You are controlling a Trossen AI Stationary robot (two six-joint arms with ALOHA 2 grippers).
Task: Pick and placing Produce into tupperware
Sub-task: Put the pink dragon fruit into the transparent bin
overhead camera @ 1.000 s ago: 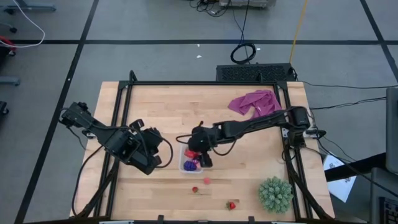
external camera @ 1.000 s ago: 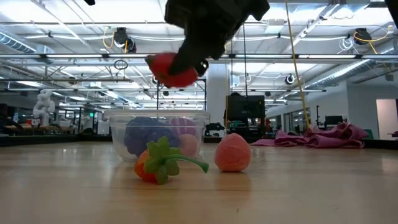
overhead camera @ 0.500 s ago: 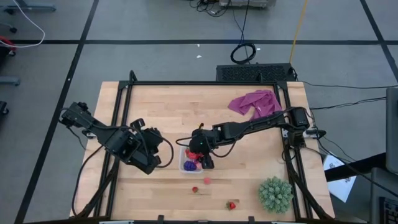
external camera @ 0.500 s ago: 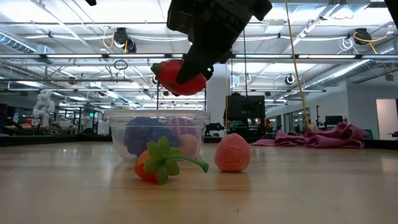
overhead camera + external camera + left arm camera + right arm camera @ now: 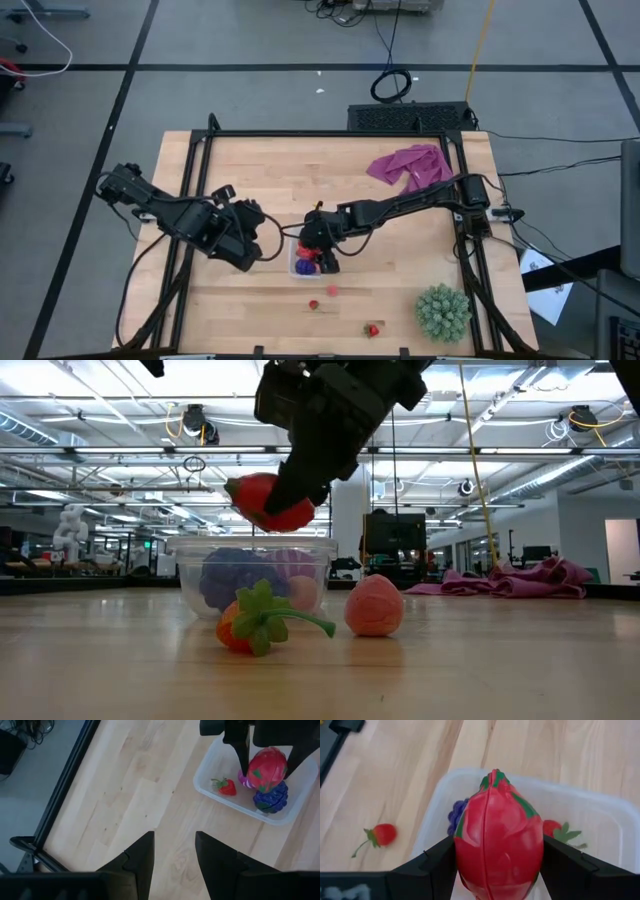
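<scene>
My right gripper is shut on the larger red piece, a red fruit with green flecks, just above the clear tupperware. In the tupperware lie a purple grape bunch, a strawberry and a purple-pink round piece. Near the front edge, two strawberries and a pink piece rest on the table. My left gripper hovers open to the left of the tupperware, with nothing between its fingers. My right gripper pinches the red piece's two long sides between its two fingers. The fingers slant down from the table's right side and lie along the fruit, whose pointed end faces away from the wrist. The fruit hangs clear above the tupperware's rim.
A purple-pink cloth lies at the far right and a spiky green ball-shaped plant stands at the near right corner. Black frame rails run along the table's left, far and right edges.
My right gripper has sunk toward the tupperware with the red piece and drifted a little toward the table's near edge. It has stayed shut on the fruit, which now hangs just over the rim.
</scene>
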